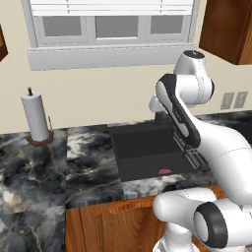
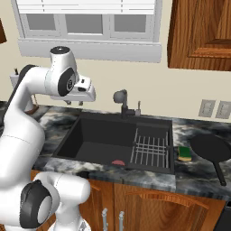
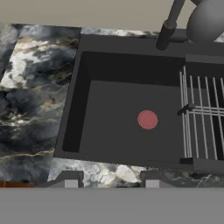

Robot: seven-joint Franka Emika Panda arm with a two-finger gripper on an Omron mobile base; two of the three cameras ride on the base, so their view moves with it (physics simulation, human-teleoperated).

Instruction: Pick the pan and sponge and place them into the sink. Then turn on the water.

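The dark grey sink (image 2: 99, 135) is set in the marble counter, with a small red mark (image 2: 118, 162) on its floor and a dark faucet (image 2: 122, 101) behind it. The matte black pan (image 2: 210, 148) lies on the counter to the right of the sink, its handle toward the front. The yellow and green sponge (image 2: 184, 153) sits between the pan and the sink's rim. My gripper (image 2: 74, 103) hangs open above the counter's front edge, in front of the sink's left part, far from both, with nothing between its fingers. From the hand, my gripper (image 3: 111, 183) looks down into the sink (image 3: 109, 109). The water is out of view.
A ribbed drying rack (image 2: 151, 151) fills the sink's right part. A paper towel roll (image 1: 35, 118) stands at the back left of the counter. Wall outlets (image 2: 215, 108) sit behind the pan. A wooden cabinet (image 2: 203, 31) hangs above the pan, and a window sill (image 2: 90, 49) runs over the faucet.
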